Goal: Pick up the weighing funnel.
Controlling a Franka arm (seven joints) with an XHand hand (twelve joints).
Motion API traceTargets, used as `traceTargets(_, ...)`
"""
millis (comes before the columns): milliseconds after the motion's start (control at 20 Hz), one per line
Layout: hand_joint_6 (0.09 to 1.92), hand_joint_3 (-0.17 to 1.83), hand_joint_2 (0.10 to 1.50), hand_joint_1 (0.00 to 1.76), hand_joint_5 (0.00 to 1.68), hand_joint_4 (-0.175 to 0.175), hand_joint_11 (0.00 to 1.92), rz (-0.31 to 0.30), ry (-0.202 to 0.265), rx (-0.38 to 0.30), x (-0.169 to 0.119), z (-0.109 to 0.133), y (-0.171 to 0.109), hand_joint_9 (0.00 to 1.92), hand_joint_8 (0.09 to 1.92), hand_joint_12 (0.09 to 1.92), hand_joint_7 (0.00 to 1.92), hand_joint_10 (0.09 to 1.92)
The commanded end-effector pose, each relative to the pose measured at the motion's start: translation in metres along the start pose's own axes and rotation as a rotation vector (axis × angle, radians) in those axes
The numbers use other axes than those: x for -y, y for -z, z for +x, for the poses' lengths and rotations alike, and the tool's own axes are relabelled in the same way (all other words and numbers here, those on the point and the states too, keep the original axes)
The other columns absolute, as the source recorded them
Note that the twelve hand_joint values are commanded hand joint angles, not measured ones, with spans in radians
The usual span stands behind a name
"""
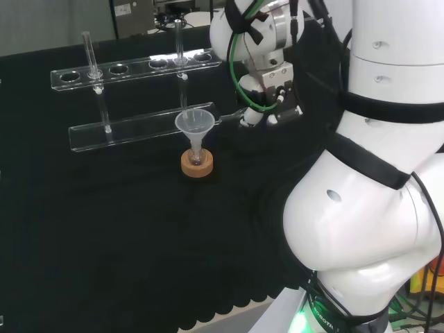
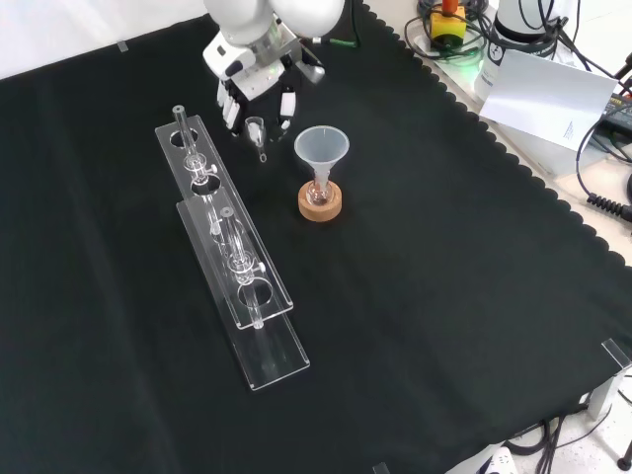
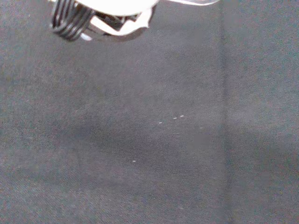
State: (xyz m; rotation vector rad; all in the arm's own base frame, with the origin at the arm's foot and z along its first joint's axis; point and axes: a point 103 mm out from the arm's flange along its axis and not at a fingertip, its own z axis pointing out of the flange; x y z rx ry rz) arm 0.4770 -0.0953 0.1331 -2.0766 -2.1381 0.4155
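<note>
In the front view, a clear rack (image 2: 276, 355) lies left of the robot hand (image 2: 259, 84). The robot hand is clasped round the small weighing funnel (image 2: 257, 131), held just under its palm. The funnel (image 2: 321, 148) stands close by to the right of the robot hand in the front view.

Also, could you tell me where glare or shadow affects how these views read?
Head view: the clear rack shows mainly through bright edge reflections against the black cloth. Front view: even light, the funnel stands out pale. Wrist view: a soft darker patch on the cloth near the robot hand.
</note>
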Motion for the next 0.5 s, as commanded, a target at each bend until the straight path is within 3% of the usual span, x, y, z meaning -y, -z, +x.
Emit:
traceTargets(50, 0.97, 0.67, 0.73, 1.12, 1.1, 0.034, 0.93, 0.009, -0.052, 0.03, 0.038, -0.019, 0.021, 1.1, 0.76, 0.97, 0.89, 0.42)
traceTargets(500, 0.97, 0.68, 0.73, 1.12, 1.1, 0.039, 0.92, -0.019, -0.101, 0.044, 0.083, -0.032, 0.059, 1.1, 0.76, 0.97, 0.89, 0.42)
